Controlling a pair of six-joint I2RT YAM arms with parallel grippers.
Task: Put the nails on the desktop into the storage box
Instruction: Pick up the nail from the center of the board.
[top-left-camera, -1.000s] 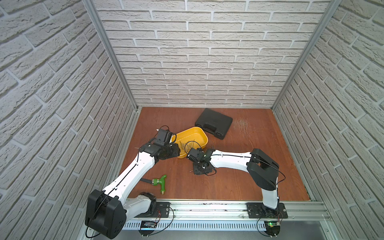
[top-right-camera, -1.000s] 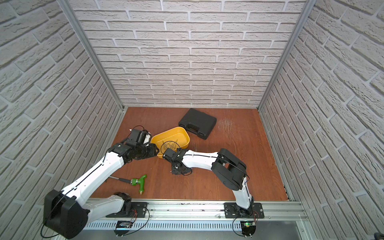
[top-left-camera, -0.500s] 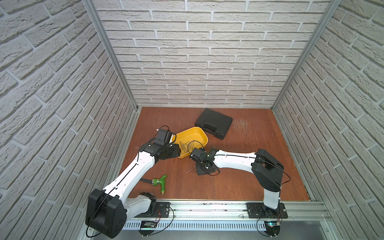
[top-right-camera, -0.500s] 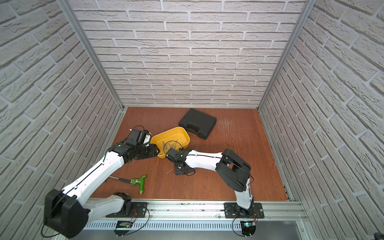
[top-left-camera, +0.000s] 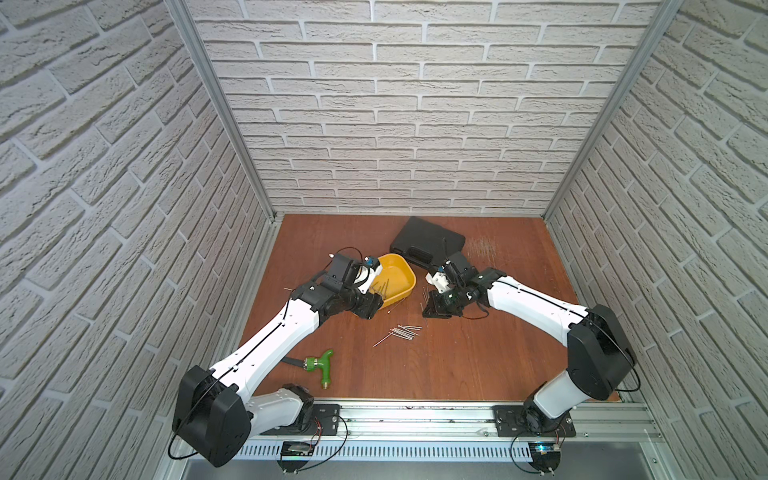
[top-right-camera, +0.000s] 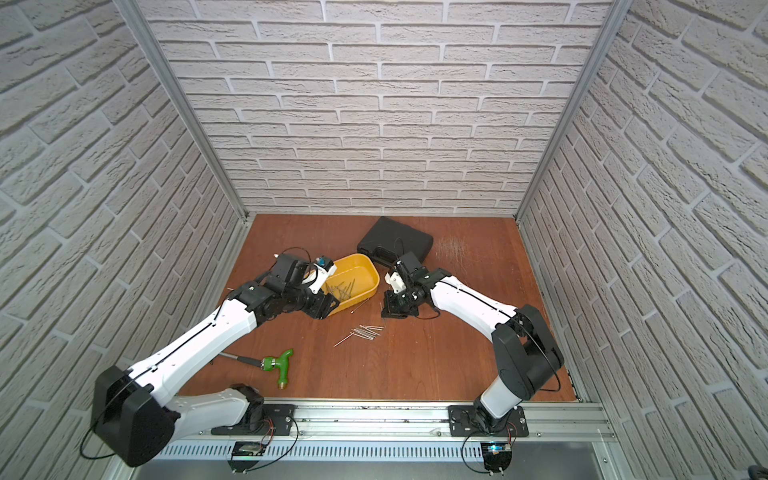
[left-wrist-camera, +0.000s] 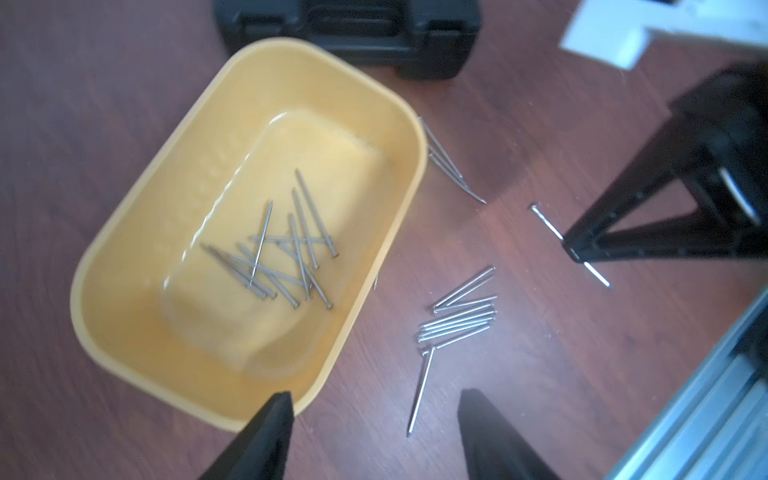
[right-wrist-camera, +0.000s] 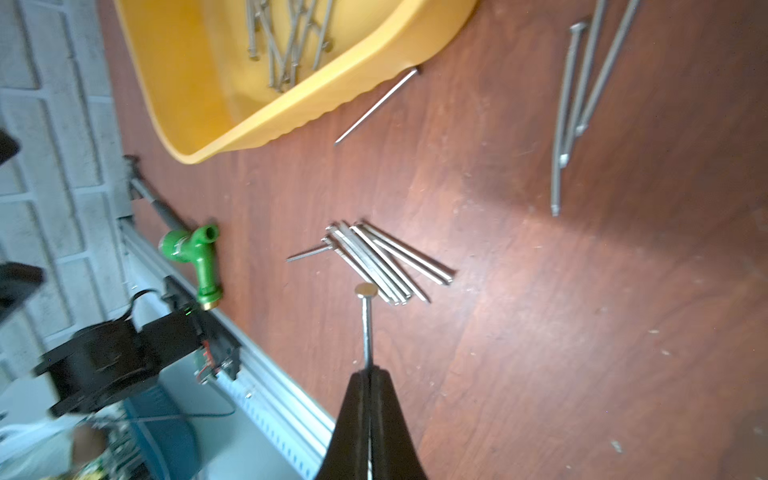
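Reddish wood-grain desktop (right-wrist-camera: 540, 353): your right gripper (right-wrist-camera: 368, 372) pinches thin silvery nail (right-wrist-camera: 366, 328); release only above yellow plastic tub (right-wrist-camera: 291, 112). Left gripper (left-wrist-camera: 376, 395) wide, empty.

right gripper (top-left-camera: 430, 312) has drawn back off the pile (top-left-camera: 402, 332) toward its own side. a second ago it sat over those nails; i now see them uncovered on the board. its jaws, slightly apart then, have since pinched down on one nail (right-wrist-camera: 366, 328), whose head sticks out past the tips. right elbow (top-left-camera: 598, 345) has swung out toward the right wall (top-left-camera: 665, 249). left gripper (left-wrist-camera: 376, 397): i note the jaws have spread wider.
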